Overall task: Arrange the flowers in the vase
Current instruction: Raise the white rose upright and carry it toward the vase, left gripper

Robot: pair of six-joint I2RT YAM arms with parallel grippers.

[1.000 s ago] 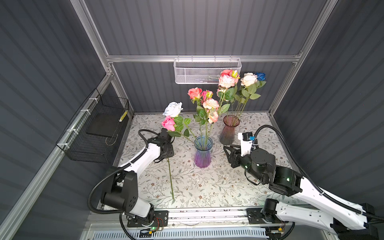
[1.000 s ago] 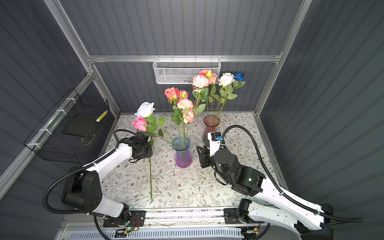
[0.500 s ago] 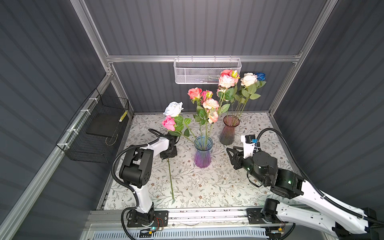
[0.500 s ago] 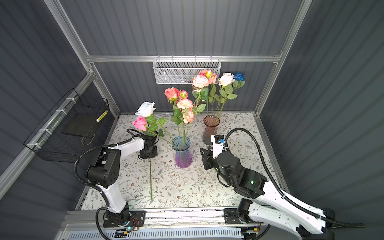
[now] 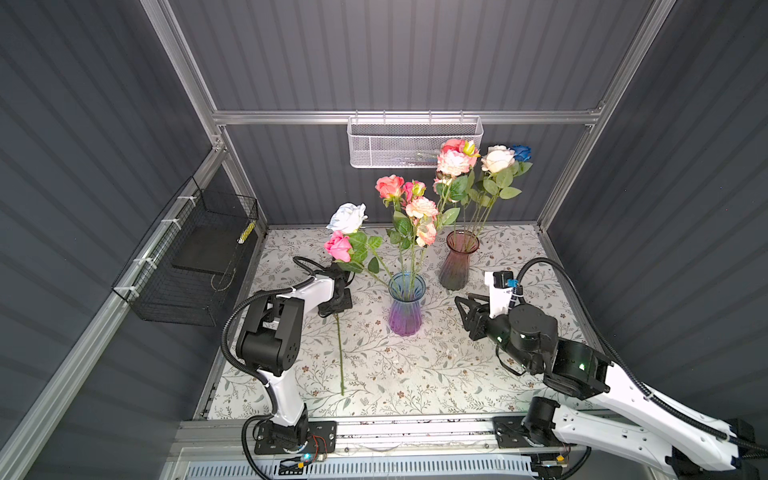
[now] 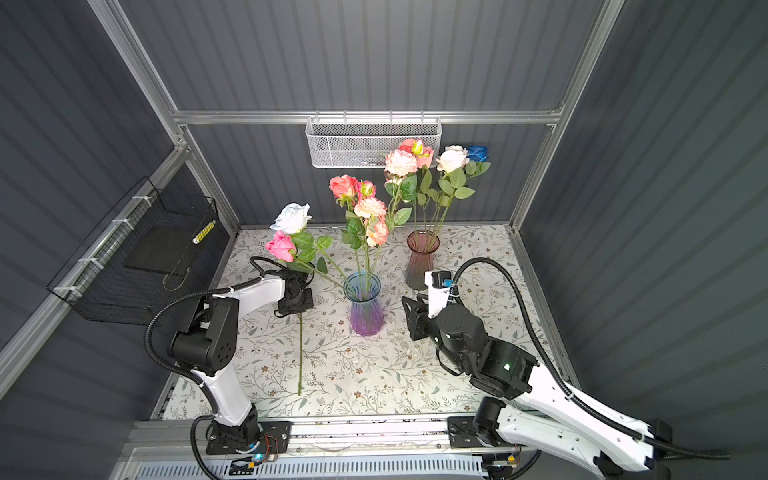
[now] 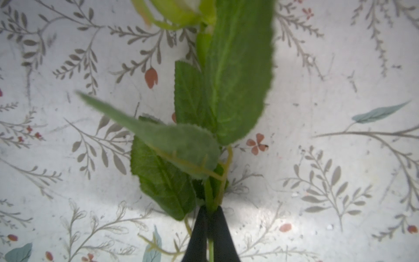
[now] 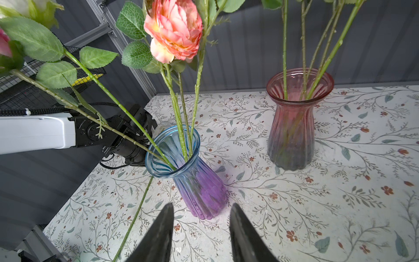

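**Change since a second ago.** The left arm's elbow, then out to the left near the front rail, is now farther back and to the right. Its jaws have gone from partly open to shut. The right arm has drawn back slightly. The loose rose [image 5: 340,353] lies where it did.

**Left gripper** [image 7: 209,212]. Pointing down, with the jaws closed tight on the loose rose's green stem just below its leaves.

**Loose rose.** The stem lies flat on the table, left of the blue-purple vase [image 5: 405,307], and runs from the gripper toward the front edge. The head is hidden under the arm and leaves.

**Right gripper** [image 8: 200,229]. Jaws partly apart and holding nothing, facing the blue-purple vase from its right, near but clear of it.

**Other roses** [image 5: 420,206]. Several stand in the blue-purple vase, two of them leaning left over the left gripper. More stand in the red vase [image 5: 457,266] behind.
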